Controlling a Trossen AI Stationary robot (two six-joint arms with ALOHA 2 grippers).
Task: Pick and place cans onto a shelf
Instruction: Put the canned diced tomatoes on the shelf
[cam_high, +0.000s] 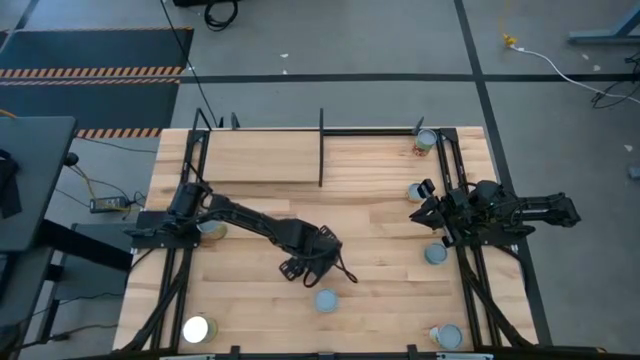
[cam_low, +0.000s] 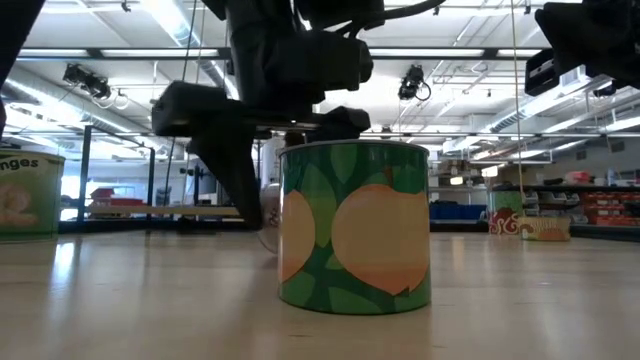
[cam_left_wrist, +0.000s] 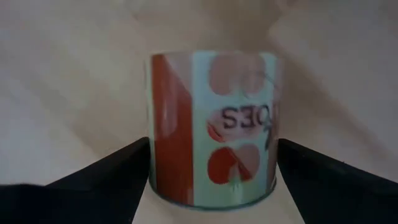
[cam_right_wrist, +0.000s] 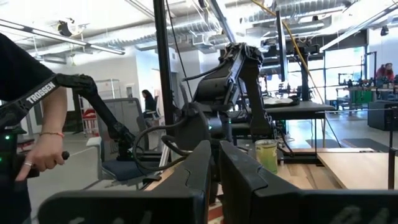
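Observation:
My left gripper (cam_high: 312, 262) is in the middle of the table, closing on a can with a red-and-white label (cam_left_wrist: 211, 127). In the high view the gripper hides this can. In the low view it peeks out behind a green can with a peach label (cam_low: 355, 225), whose silvery lid shows in the high view (cam_high: 326, 300). My right gripper (cam_high: 422, 203) is shut and empty at the right side, beside another can (cam_high: 415, 191). The shelf (cam_high: 265, 158) is the pale board at the far left, edged by black rods (cam_high: 321, 150). My left gripper has the can's round side wall (cam_left_wrist: 155, 155) between its two fingers (cam_left_wrist: 118, 171), one on each side. The fingers come slanting down from above. The can lies on its side between them; it looks to be on the table.
Other cans stand at the far right (cam_high: 427, 140), at the right (cam_high: 436, 254), at the near right (cam_high: 447, 337), under the left arm (cam_high: 212, 230), and at the near left, its lid glaring white (cam_high: 197, 328). A person's hand (cam_right_wrist: 37, 155) shows beyond the table.

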